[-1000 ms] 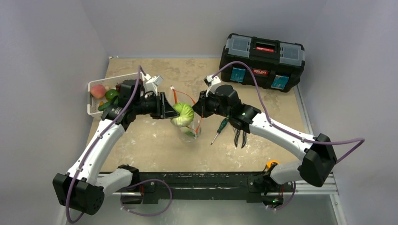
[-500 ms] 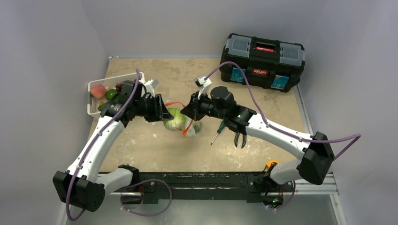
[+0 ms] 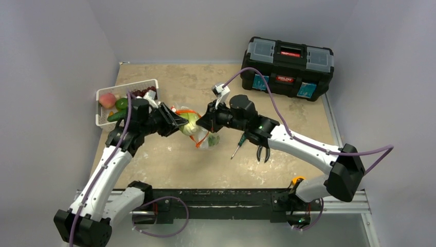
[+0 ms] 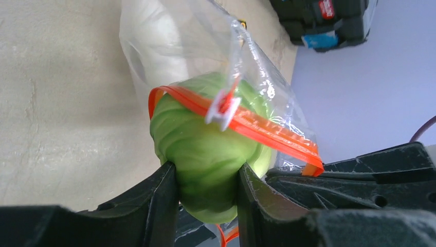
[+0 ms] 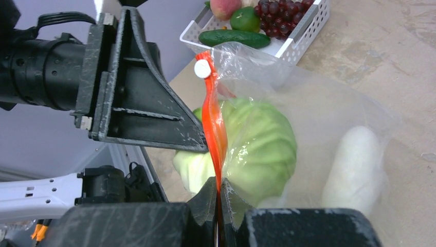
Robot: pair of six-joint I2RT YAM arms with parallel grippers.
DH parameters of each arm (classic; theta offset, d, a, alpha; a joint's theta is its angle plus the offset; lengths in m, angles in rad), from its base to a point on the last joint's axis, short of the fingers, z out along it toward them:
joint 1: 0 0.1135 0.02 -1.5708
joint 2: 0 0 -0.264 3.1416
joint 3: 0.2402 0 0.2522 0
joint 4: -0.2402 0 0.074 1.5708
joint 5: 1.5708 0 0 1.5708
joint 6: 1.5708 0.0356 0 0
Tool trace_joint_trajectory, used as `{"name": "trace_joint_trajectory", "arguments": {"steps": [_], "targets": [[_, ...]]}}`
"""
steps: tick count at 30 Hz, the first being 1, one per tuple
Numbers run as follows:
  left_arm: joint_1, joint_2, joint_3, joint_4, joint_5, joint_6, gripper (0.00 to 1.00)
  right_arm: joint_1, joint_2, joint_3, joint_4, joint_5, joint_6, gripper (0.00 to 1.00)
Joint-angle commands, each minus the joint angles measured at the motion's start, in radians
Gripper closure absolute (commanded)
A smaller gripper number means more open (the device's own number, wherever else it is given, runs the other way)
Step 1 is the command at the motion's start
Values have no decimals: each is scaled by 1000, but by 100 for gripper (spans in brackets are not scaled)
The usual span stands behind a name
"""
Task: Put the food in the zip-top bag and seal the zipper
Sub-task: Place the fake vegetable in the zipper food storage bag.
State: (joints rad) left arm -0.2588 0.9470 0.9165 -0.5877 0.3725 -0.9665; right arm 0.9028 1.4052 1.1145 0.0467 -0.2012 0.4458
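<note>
And the left jaws are clamped on the cabbage, half-in at the zip-top bag mouth, over mid-counter. The right jaws pinch the zipper. Pale lump deeper inside, poss. another toy. Peach, cucumber, grapes in basket, back-left.

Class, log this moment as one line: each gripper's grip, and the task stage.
left gripper: shut on cabbage | right gripper: shut on zipper | cabbage: partway through mouth of zip-top bag | zipper: unsealed
</note>
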Motion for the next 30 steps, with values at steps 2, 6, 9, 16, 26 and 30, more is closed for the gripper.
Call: {"name": "trace_joint_trajectory", "arguments": {"steps": [2, 6, 9, 16, 26, 30], "targets": [[12, -128, 0, 47, -161, -251, 100, 8, -3, 51, 24, -7, -4, 100], [10, -82, 127, -109, -162, -250, 100, 9, 1, 58, 24, -14, -2, 100], [4, -50, 153, -135, -136, -237, 100, 8, 13, 67, 41, -30, 11, 100], [-28, 17, 113, -64, -67, -88, 98, 12, 28, 81, 57, -43, 37, 100], [-30, -45, -5, 65, -39, 25, 90, 10, -8, 74, 99, -50, 80, 100], [-31, -3, 31, -21, -38, 148, 93, 11, -15, 100, 110, -43, 86, 100]]}}
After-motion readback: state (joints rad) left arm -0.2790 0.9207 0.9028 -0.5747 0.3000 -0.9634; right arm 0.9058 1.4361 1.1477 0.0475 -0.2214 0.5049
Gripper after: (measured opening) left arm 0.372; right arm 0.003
